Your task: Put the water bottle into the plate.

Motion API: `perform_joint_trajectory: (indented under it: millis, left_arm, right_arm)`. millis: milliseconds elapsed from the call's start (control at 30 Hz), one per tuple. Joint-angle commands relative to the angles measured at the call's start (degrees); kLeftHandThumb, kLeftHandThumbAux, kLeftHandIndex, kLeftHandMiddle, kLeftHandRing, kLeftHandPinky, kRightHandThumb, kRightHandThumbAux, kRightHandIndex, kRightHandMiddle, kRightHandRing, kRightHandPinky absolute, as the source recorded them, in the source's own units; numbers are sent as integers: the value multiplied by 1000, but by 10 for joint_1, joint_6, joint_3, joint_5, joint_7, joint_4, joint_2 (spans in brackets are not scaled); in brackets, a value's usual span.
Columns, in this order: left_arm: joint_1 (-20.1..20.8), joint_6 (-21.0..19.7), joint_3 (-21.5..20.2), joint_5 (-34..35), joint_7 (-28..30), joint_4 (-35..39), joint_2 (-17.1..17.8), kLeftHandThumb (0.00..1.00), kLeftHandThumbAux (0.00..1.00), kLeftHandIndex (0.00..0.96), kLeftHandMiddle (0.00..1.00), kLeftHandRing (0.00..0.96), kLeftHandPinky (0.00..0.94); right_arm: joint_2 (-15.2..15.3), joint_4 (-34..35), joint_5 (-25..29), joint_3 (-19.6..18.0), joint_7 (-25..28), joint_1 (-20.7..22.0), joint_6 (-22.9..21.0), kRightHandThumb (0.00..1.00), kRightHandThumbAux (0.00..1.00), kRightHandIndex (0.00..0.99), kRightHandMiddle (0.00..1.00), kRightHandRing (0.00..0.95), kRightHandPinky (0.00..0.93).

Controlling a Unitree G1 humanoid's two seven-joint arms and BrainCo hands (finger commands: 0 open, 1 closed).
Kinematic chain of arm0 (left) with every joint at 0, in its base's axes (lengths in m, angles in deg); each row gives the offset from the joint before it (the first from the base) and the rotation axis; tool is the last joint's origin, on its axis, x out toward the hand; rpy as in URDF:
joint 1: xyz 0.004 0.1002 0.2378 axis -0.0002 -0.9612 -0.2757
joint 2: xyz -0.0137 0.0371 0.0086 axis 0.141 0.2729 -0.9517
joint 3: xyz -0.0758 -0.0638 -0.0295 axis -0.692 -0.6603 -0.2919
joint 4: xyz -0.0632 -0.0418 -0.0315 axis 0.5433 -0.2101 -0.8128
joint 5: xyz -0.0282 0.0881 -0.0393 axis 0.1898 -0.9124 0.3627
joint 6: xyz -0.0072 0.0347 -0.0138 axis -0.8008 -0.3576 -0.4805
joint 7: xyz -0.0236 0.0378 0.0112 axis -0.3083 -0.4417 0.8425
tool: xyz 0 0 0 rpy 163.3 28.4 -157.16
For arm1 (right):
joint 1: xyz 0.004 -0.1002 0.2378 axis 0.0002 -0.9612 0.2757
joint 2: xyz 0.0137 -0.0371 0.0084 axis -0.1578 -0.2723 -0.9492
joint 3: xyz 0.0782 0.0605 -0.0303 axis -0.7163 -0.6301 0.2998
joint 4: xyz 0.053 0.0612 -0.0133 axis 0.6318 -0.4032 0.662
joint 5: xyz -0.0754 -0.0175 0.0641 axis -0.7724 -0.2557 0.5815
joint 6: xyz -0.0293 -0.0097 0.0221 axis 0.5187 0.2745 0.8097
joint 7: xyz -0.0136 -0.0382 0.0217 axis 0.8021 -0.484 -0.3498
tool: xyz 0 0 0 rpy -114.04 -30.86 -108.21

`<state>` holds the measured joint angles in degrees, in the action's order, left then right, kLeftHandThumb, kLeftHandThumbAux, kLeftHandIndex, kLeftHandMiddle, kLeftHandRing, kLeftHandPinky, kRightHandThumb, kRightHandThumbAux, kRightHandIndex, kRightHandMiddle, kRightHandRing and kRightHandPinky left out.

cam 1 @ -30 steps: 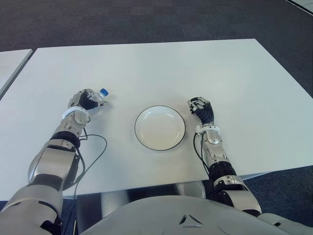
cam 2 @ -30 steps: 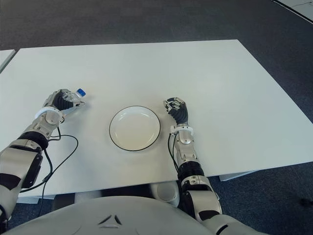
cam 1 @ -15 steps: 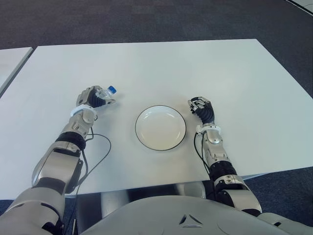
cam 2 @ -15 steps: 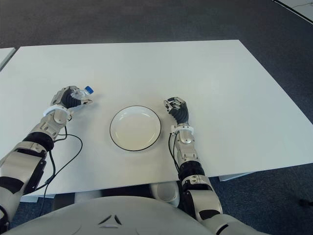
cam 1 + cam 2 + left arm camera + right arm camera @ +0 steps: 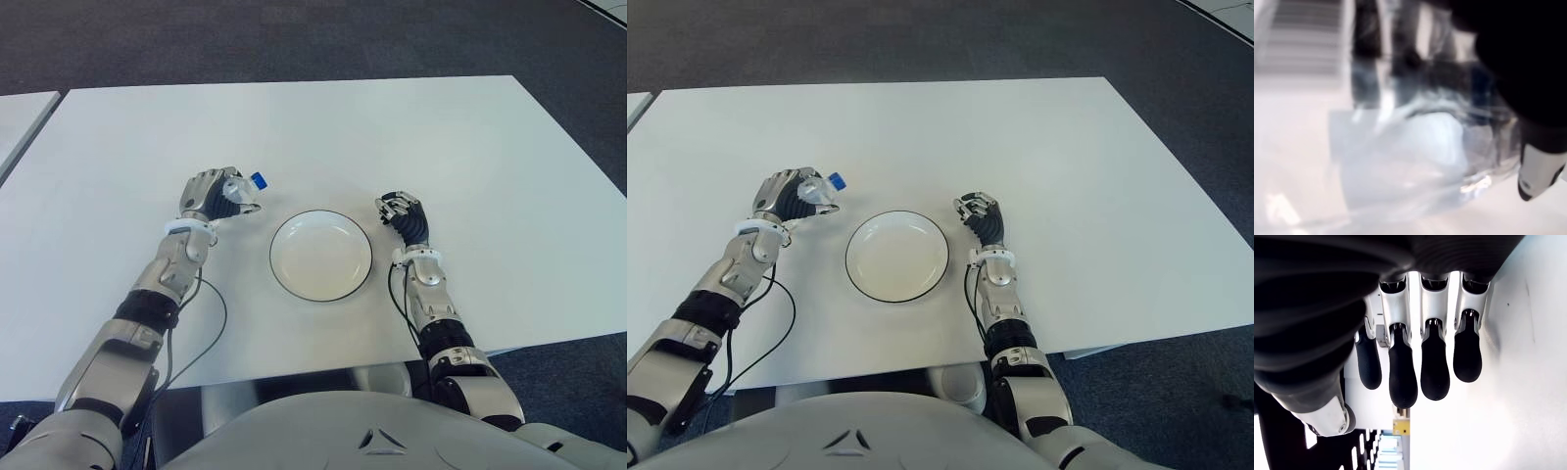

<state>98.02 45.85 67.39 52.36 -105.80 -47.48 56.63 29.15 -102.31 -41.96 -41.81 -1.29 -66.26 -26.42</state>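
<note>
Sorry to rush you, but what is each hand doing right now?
Left hand: closed around the water bottle, held to the left of the plate.
Right hand: fingers curled, holding nothing, to the right of the plate.

no readable text, no labels, no brands, no numbers anywhere

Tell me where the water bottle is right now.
The water bottle is gripped in the left hand, blue cap pointing right and away from me, left of the plate's rim in the eye views and not yet over it.
</note>
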Motion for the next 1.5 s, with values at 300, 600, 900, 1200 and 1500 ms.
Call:
perform_joint_trajectory:
  millis: [300,600,900,1200,1500]
  left_arm:
    - [-62,-48,14,-71,36,248,-11,849,670,395,535,826,803]
    - [-71,-3,54,-96,23,266,-38,849,670,395,540,848,836]
    - [-92,34,88,-133,33,309,-40,849,669,394,540,853,843]
    - [-92,73,125,-180,4,272,-49,850,669,396,541,857,846]
    - [-96,90,150,-191,25,253,-49,850,669,397,544,852,849]
  right_arm:
    - [-3,-40,6,-2,13,-24,-17,707,729,434,646,632,621]
    - [-4,-39,3,0,16,-25,-11,707,729,434,651,636,628]
    - [-2,-38,3,1,22,-27,-11,707,729,435,655,639,626]
    - [-2,-40,3,1,26,-27,-9,706,730,435,659,643,626]
    - [-4,-38,2,1,24,-29,-11,705,730,434,662,645,629]
